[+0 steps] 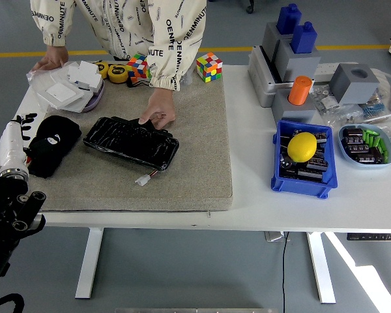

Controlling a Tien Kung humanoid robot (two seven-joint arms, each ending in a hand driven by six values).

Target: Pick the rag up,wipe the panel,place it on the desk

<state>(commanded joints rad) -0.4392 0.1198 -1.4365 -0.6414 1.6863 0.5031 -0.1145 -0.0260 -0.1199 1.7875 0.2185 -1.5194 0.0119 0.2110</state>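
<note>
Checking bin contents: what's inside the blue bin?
In the blue bin a yellow lemon-like ball sits on top of black parts. Whatever lies beneath the ball and those parts is covered.

At the top of the frame, the person's pale jacket (117,26) is printed all over with black lettering, the repeated word "OENMINUTE" running along sleeves and body at many angles. Nothing else carries print that can be read; small marks elsewhere are too blurred.

Bright, even overhead light, soft short shadows, glare glinted off the glossy black panel (131,141), focus stayed sharp throughout.
</note>
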